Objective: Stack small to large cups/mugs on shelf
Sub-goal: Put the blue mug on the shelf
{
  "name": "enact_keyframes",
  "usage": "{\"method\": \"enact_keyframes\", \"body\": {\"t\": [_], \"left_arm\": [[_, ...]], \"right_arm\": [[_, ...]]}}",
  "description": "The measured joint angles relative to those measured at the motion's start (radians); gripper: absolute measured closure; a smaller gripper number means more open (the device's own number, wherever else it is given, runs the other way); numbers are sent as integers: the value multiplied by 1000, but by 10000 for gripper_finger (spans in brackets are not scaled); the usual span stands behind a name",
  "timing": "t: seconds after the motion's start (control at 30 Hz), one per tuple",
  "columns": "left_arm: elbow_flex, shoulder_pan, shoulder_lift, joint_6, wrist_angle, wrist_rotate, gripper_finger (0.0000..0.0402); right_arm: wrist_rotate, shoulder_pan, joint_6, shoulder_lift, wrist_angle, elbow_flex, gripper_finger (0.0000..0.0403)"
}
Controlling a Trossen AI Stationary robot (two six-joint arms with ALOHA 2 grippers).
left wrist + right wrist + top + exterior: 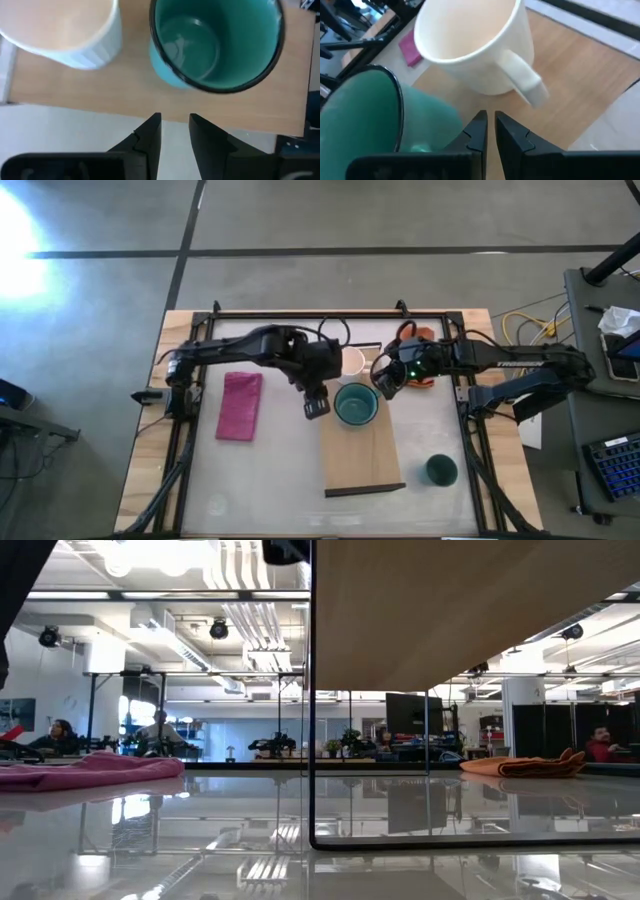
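Note:
The light-wood shelf (362,455) stands raised above the table. The teal-green mug (356,404) stands upright on the shelf's far part, and the white mug (352,361) stands upright just beyond it, its handle (527,85) pointing toward my right gripper. The dark green cup (440,470) stands on the table to the right of the shelf. My left gripper (317,406) hovers at the shelf's left edge beside the teal mug (215,45), empty, its fingers a narrow gap apart. My right gripper (388,380) is shut and empty, just to the right of the teal mug (365,115) and the white mug (470,45).
A magenta cloth (240,405) lies on the table's left part. An orange cloth (420,336) lies at the far edge under my right arm. Black frame rails run along the table's sides. People sit in the room beyond (60,735).

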Motion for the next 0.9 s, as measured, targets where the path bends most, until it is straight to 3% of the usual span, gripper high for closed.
{"method": "enact_keyframes", "body": {"t": [0.43,0.9], "left_arm": [[-136,-14,-2,-45,224,77,316],[-160,15,-13,-46,244,48,316]], "right_arm": [[-56,44,9,-10,-84,0,374],[-63,99,24,-36,-98,0,374]]}}
